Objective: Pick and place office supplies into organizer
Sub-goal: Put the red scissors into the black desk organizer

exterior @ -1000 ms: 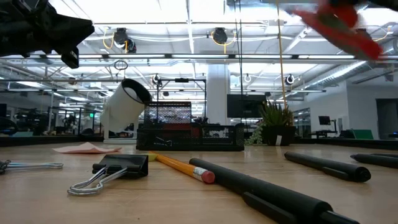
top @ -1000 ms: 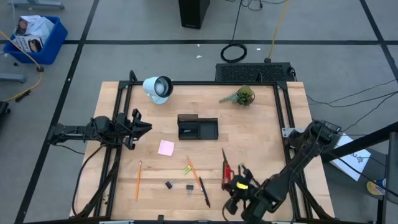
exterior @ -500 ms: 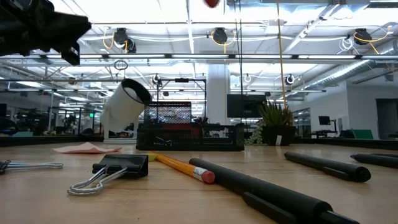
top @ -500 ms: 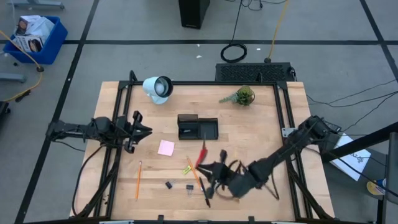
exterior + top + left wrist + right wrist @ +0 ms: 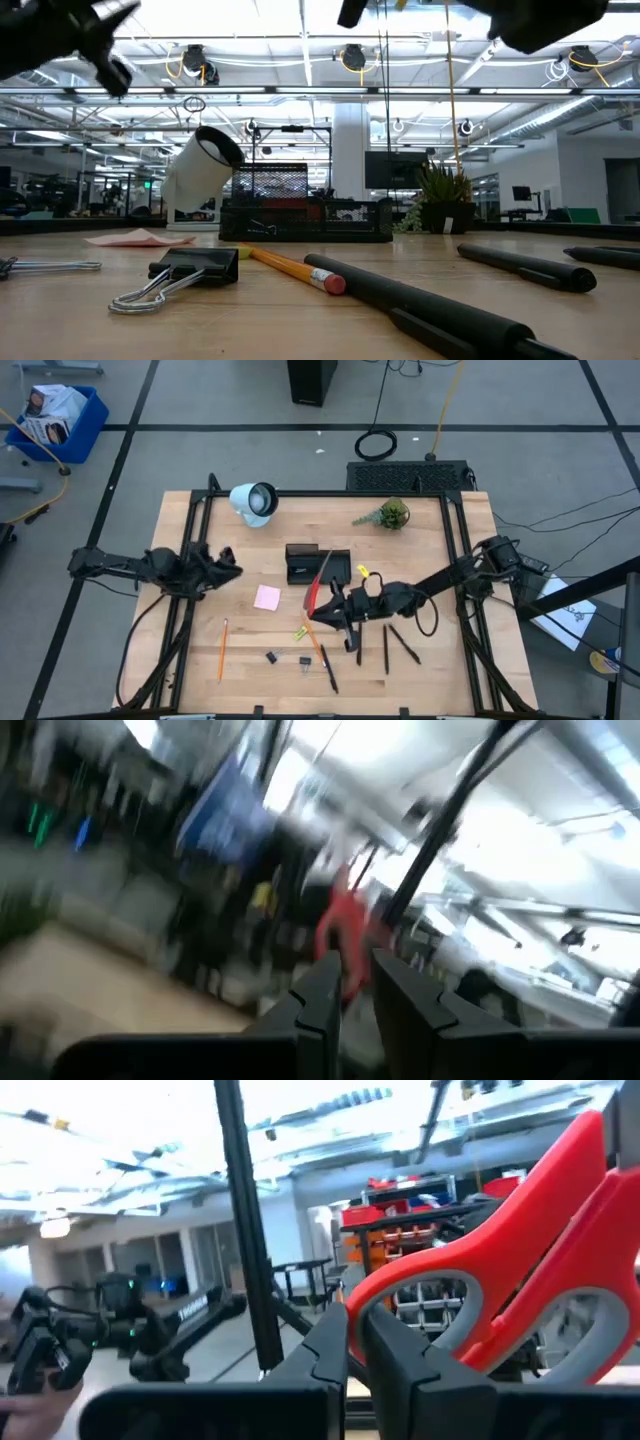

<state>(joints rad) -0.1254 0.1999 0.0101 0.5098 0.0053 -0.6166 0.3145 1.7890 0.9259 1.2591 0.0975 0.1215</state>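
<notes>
Red-handled scissors (image 5: 318, 585) hang in the air just at the near side of the black organizer (image 5: 340, 568), carried by my right gripper (image 5: 335, 605), which is shut on them. The red handles (image 5: 480, 1300) fill the right wrist view. My left gripper (image 5: 225, 565) hovers over the table's left part, slightly open and holding nothing. On the wood lie a pink sticky-note pad (image 5: 267, 597), two orange pencils (image 5: 222, 650) (image 5: 310, 635), a small yellow piece (image 5: 300, 632), two black clips (image 5: 271, 657) (image 5: 305, 660) and black pens (image 5: 328, 668) (image 5: 385, 650). My right gripper pinches the scissors between its two fingers at the rim of a handle ring (image 5: 352, 1308), right at the fingertips (image 5: 330, 1345). The arm reaches in from the table's right. The scissors are lifted clear of the table, tilted, with their length running toward the organizer.
A white round lamp (image 5: 254, 502) and a small green plant (image 5: 392, 514) stand near the far edge. A black mesh panel (image 5: 410, 476) lies beyond it. In the low view a clip (image 5: 185, 270), a pencil (image 5: 290, 268) and a pen (image 5: 420, 300) lie close by.
My right gripper has swung from the table's near right corner toward the left and far side, up to the organizer, carrying the scissors lifted clear all the way. The scissors have turned about during the swing. My left gripper has turned a little in place.
</notes>
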